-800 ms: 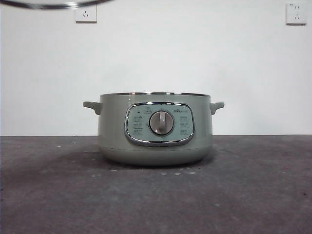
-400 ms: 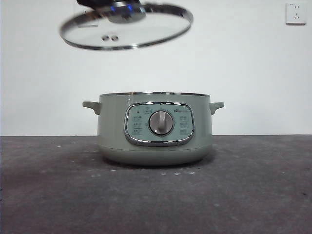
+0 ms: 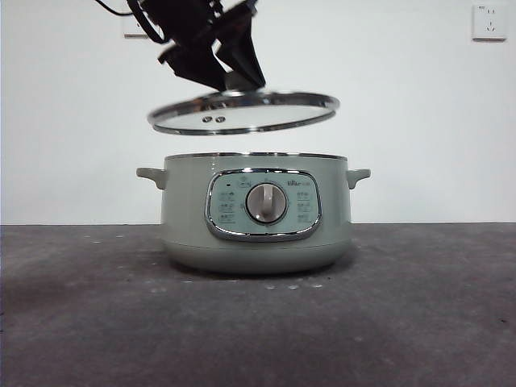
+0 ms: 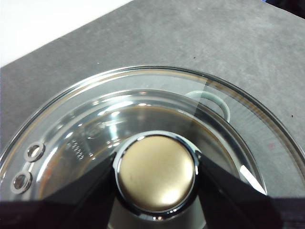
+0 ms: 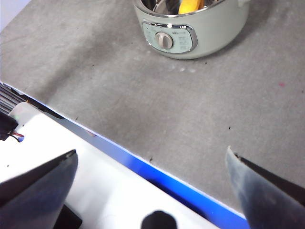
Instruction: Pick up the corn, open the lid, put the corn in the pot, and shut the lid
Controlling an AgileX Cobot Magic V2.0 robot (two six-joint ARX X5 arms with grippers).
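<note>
The sage-green pot point(image 3: 256, 214) stands in the middle of the table with its top uncovered. My left gripper point(image 3: 232, 79) comes in from the top and is shut on the knob point(image 4: 156, 172) of the glass lid point(image 3: 242, 113). It holds the lid slightly tilted a short way above the pot's rim. The lid point(image 4: 86, 143) fills the left wrist view. The yellow corn point(image 5: 190, 5) lies inside the pot point(image 5: 190, 28) in the right wrist view. My right gripper point(image 5: 152, 167) is open and empty, well back over the table's front edge.
The grey table point(image 3: 419, 306) runs to a white wall with two sockets point(image 3: 490, 22). In the right wrist view the table's front edge point(image 5: 157, 179) has a blue strip, with white floor beyond.
The lid has come down from the picture's top and moved right, to just above the pot. The dark arm holding it has come into view. The pot has not moved.
</note>
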